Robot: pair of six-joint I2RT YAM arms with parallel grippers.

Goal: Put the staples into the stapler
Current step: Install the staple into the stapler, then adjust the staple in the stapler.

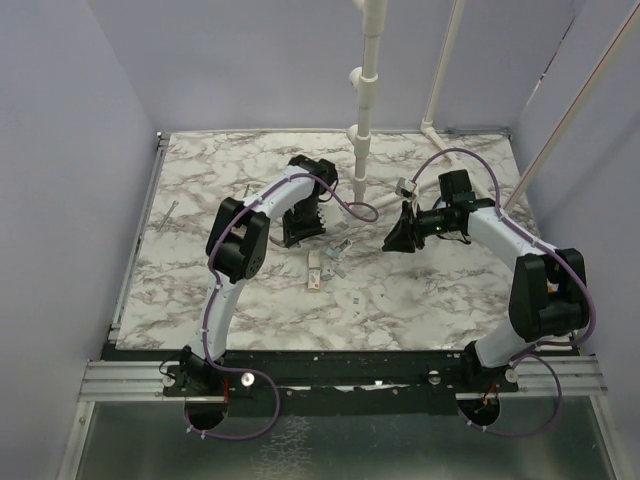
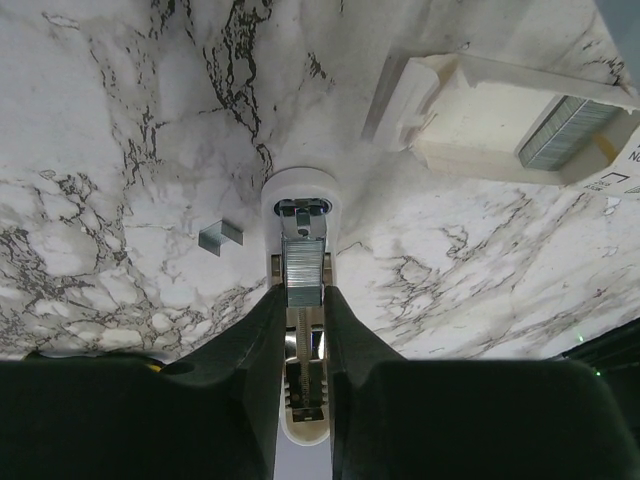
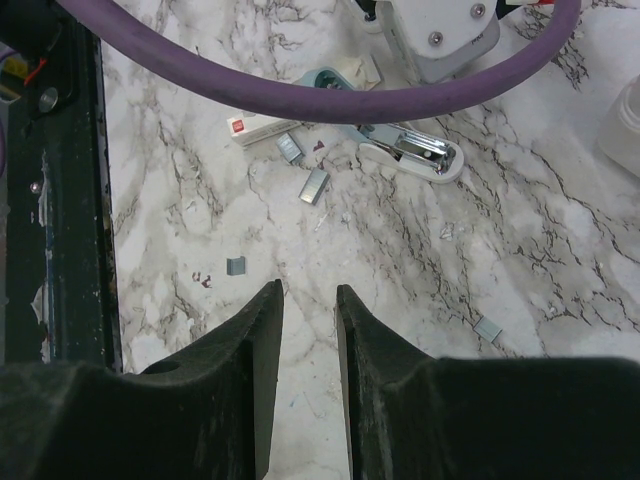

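Marble worktop point(image 1: 420, 300), near to far. Right tool point(image 3: 308, 292): held above bare marble, jaws partly open, holding nothing. Loose staple pieces point(image 3: 315, 185) lie scattered beyond it, near a white staple box point(image 3: 262, 127). Left tool point(image 2: 303, 292): jaws narrow, its fingers point(image 2: 262, 340) set against both sides of the stapler point(image 2: 300, 200), which lies opened flat near the worktop's middle. The staples point(image 2: 302, 272), a short grey strip, sit in the stapler's channel between the fingertips
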